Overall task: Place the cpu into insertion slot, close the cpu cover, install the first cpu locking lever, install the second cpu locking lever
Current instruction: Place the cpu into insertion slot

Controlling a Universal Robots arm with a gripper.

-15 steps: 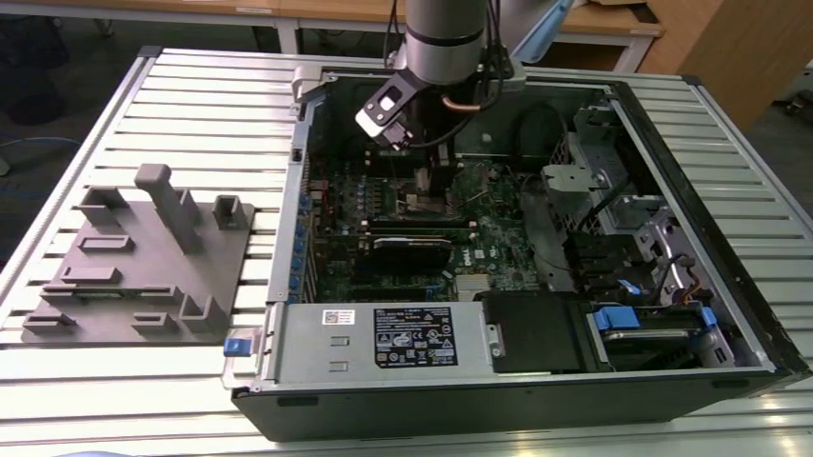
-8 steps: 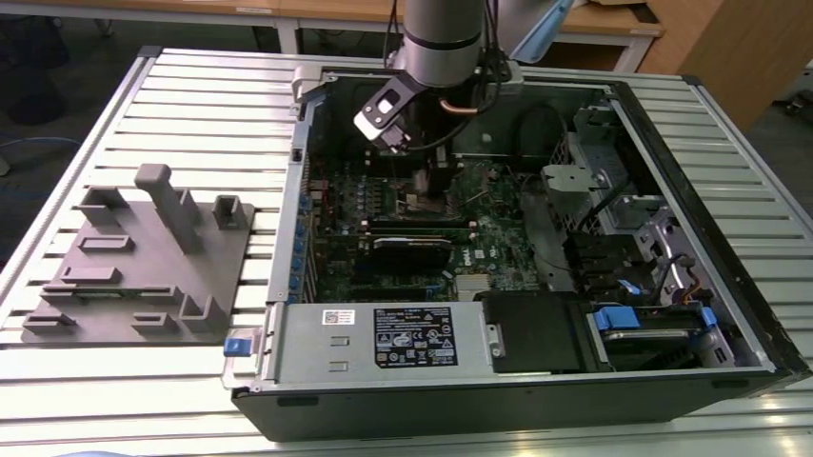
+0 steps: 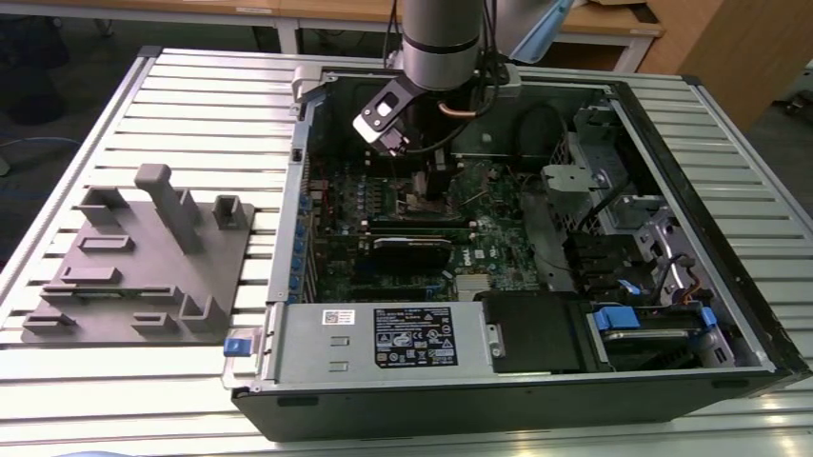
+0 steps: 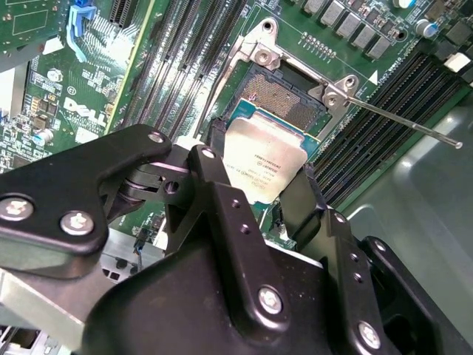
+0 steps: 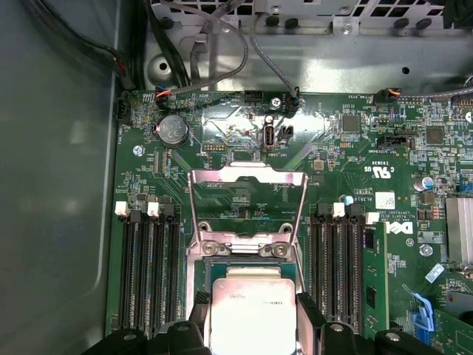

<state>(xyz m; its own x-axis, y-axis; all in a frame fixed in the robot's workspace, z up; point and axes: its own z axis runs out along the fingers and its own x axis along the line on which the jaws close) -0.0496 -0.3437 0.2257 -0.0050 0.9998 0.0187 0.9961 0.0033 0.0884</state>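
Cpu (image 4: 264, 164): flat, square, silver-grey face

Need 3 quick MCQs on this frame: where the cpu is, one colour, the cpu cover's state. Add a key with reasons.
1. Where is the cpu?
A) between the fingers of the gripper, over the insertion slot
B) lying on the slatted table
C) in a long card slot

2. What colour is the fixture block at the exterior view's left of the computer case?
A) red
B) grey
C) yellow

3. The cpu cover is:
A) shut flat over the chip
B) swung up open
C) taken off and lying outside the case

Key:
1 A: in both wrist views the fingers flank the chip, and part of the slot's contact field is bare beyond it.
2 B: the block is plain grey throughout.
3 B: in the first wrist view the frame stands raised beyond the socket, with board showing through its window.
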